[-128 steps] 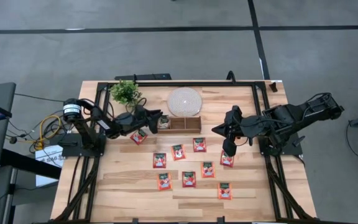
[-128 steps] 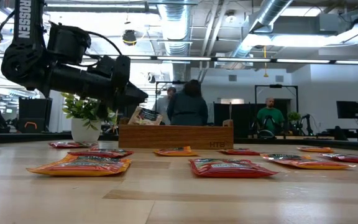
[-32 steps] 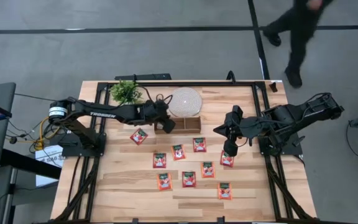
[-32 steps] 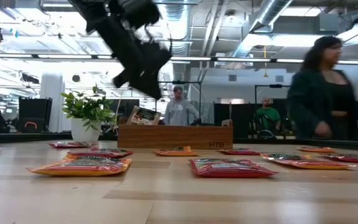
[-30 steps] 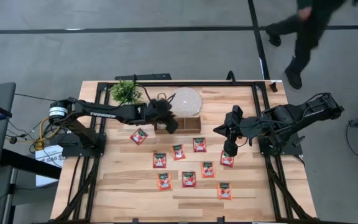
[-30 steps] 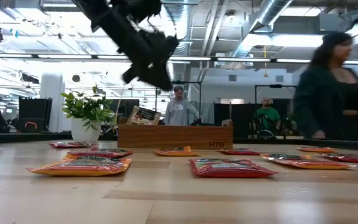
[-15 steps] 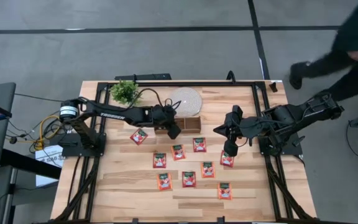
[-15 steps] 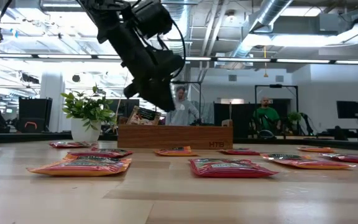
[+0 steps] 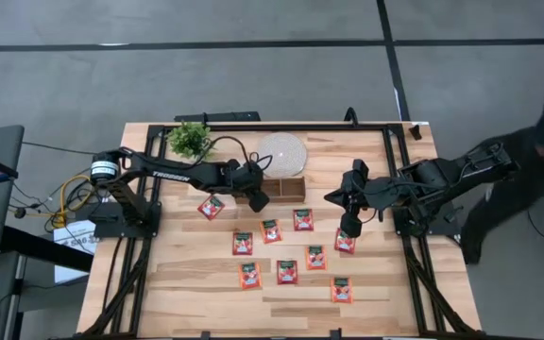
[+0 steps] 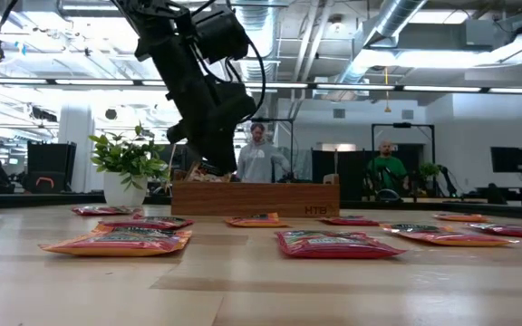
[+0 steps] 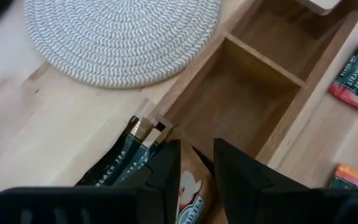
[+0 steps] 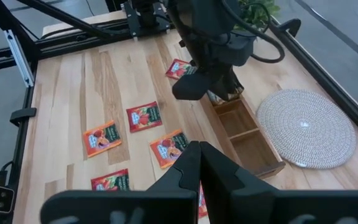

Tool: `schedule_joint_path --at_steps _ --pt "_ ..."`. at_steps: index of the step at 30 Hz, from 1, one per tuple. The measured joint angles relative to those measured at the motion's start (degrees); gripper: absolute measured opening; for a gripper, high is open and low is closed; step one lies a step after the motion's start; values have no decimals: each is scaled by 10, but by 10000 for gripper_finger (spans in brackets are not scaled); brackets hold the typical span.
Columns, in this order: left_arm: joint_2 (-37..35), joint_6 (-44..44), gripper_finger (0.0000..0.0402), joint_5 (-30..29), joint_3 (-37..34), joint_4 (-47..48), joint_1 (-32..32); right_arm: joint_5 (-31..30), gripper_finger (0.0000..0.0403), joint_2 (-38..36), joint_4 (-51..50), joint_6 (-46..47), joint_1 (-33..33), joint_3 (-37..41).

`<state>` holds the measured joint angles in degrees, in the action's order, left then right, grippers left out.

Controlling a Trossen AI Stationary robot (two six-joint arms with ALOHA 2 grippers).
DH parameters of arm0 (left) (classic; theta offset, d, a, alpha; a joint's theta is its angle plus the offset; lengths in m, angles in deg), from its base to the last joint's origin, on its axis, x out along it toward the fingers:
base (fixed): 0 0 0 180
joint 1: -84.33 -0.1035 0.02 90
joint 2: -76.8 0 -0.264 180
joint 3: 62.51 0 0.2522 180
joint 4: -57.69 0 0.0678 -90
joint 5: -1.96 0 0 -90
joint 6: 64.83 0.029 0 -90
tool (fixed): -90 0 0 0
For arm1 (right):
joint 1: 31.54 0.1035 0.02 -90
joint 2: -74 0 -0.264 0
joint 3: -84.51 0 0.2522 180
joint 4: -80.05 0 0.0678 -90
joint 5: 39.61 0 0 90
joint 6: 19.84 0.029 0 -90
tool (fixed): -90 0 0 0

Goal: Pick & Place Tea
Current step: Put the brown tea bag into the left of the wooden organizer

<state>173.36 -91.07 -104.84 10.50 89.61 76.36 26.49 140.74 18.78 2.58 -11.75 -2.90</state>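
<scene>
My left gripper [image 11: 194,162] part-spread, empty, directly over tray [image 11: 272,134] end slot; sachets [image 11: 135,163] upright just beneath fingertips. Right gripper [image 12: 199,163] pressed together, waiting.

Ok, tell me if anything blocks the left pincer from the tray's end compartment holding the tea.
Nothing visible does. The left pincer hangs directly over the end compartment of the brown wooden three-compartment tray, fingers apart above the upright tea sachets there. The neighbouring compartment is empty.
</scene>
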Motion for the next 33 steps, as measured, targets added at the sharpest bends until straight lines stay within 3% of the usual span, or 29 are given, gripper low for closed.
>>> schedule_joint_path --at_steps 8,17,22,27,33 --pt "-3 12 87 -56 59 81 0 0 0 0 0 -1 0 0" --pt "-14 8 87 -63 68 126 1 1 0 0 0 -4 5 0" --pt "-78 -39 87 -119 68 222 2 0 0 25 8 0 -13 0" --pt "-161 -95 87 -177 66 325 17 2 0 102 40 -17 -59 0" --pt "-278 -150 87 -192 13 348 36 48 0 194 156 -69 -134 0"
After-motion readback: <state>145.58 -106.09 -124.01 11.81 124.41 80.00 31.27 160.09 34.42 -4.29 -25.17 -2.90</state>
